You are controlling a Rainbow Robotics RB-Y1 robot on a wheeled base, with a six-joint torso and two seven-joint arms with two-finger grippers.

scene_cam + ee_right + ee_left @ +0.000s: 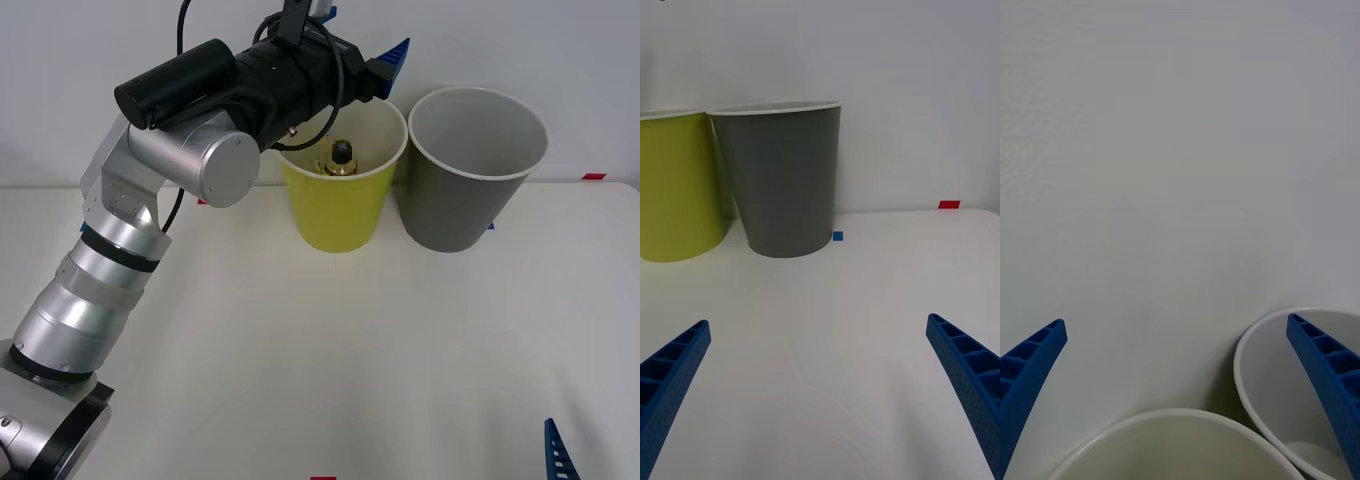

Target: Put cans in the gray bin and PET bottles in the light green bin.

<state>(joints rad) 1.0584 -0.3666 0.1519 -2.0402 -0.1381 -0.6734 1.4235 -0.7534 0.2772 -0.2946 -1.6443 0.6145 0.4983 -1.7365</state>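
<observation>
The light green bin (pixel 335 215) stands at the back of the table with the gray bin (pixel 465 190) just to its right. A PET bottle (pixel 341 158) with a black cap stands upright inside the light green bin. My left gripper (pixel 365 32) hangs open above that bin's far rim with nothing between its fingers. The left wrist view shows the light green bin's white rim (pixel 1172 412) and the gray bin's pale inside (pixel 1266 397) below the open left gripper (pixel 1176 322). My right gripper (pixel 818 321) is open and low over the table, facing the gray bin (pixel 782 180). Cans are out of view.
A white wall rises right behind the bins. Small blue (pixel 837 235) and red (pixel 948 204) tape marks lie on the white table near the gray bin. One right finger (pixel 558 455) shows at the table's near right corner.
</observation>
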